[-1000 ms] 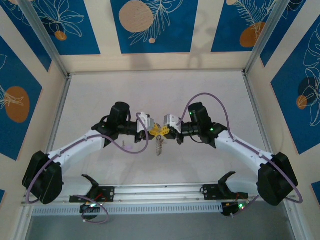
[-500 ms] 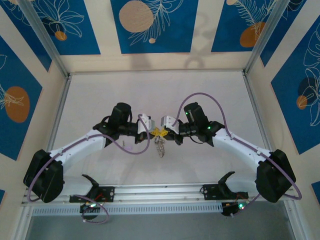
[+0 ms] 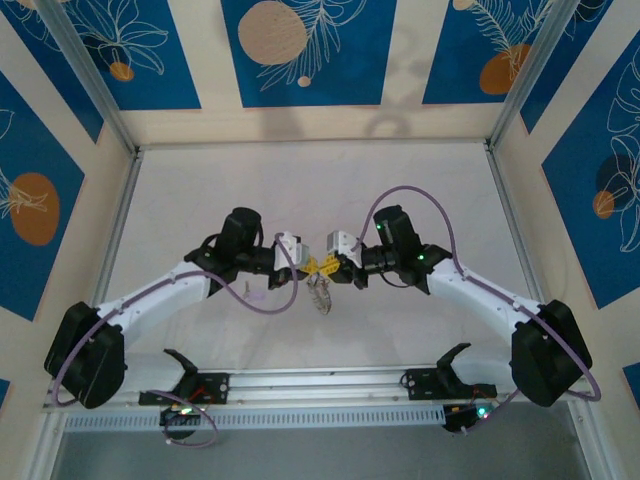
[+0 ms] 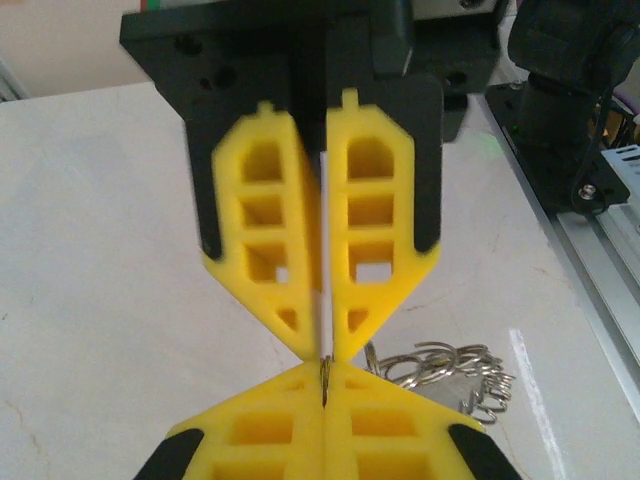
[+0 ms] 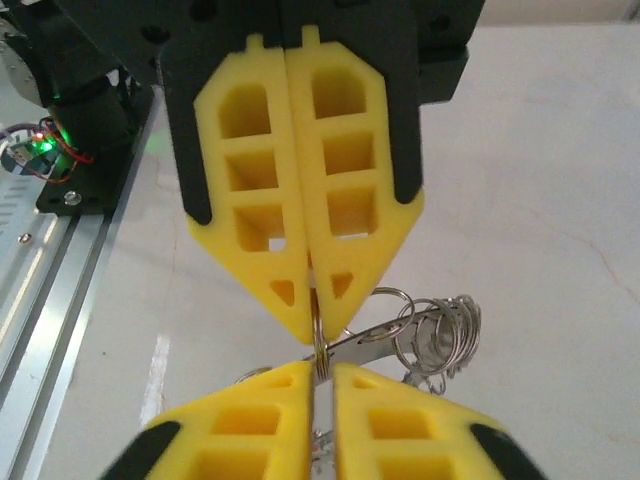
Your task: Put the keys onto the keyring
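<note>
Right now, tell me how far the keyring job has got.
Done: the keyring is picked up, pinched where the left gripper and right gripper meet tip to tip. In hand: the left is shut on its wire, the right is opening. Left: metal rings and a key already hang from it; whether any threading remains is unclear.

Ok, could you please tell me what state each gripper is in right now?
Left gripper: closed, pinching the metal edge of the keyring.
Right gripper: opening at the same keyring, tip to tip with the left.
</note>
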Robot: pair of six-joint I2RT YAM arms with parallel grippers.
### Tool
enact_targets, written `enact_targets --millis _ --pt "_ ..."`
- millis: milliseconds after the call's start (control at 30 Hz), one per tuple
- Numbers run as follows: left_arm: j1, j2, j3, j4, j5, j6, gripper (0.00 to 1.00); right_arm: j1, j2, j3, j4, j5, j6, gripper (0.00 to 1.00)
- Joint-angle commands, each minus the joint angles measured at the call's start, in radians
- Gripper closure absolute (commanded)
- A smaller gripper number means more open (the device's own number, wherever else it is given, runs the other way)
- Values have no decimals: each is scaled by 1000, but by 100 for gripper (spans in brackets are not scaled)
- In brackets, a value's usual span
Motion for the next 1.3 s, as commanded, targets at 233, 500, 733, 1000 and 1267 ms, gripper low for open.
enact_targets --millis 233,500,733,1000,1267 --pt "9 -38 -23 137 78 -106 100 -58 -25 -80 227 -207 123 69" --pt "10 -32 -23 177 96 -141 100 -49 7 -81 219 -212 110 70" --pt "8 -20 -23 222 107 -173 100 -43 25 -77 199 -189 86 71" --pt "3 -1 -36 292 122 -225 100 -5 42 -65 207 -185 94 88" --pt "1 -4 -54 294 101 -226 100 1 46 -60 239 -175 107 100"
